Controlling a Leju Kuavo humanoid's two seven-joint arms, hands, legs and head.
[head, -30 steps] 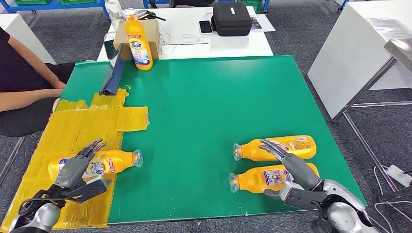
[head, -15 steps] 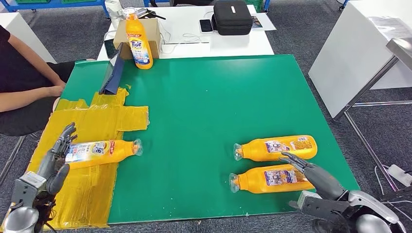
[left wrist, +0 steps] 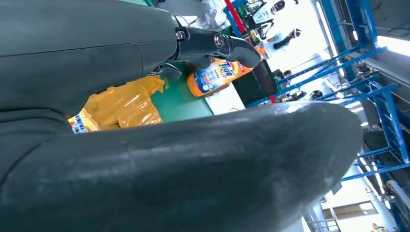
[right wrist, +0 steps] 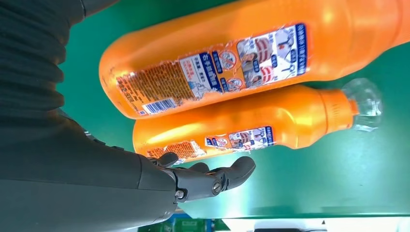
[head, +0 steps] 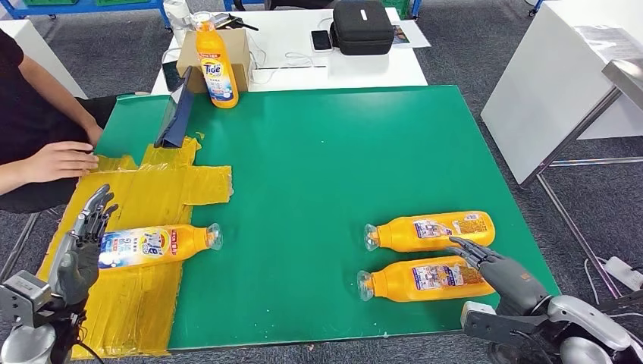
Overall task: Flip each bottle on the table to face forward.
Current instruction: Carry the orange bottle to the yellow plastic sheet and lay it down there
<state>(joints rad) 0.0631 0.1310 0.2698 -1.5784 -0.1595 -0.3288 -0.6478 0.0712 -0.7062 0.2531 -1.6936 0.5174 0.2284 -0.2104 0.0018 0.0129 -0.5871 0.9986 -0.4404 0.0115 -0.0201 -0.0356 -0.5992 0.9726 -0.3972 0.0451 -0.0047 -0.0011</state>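
On the green tabletop [head: 318, 167] you have three orange bottles lying on their sides and one standing upright. At lower left of the head view, your left robot hand [head: 82, 246] sits just beside the base of the left bottle [head: 155, 243], fingers extended and apart, gripping nothing; that bottle rests on the yellow tape patch [head: 144, 189], cap pointing right. At lower right, your right robot hand [head: 500, 271] is open, fingers stretched over the base end of the near bottle [head: 421, 278], with nothing held. The far bottle [head: 432, 230] lies just beyond it, parallel. The upright bottle [head: 214, 64] stands at upper left. A person's hand [head: 61, 161] rests at the tabletop's left edge.
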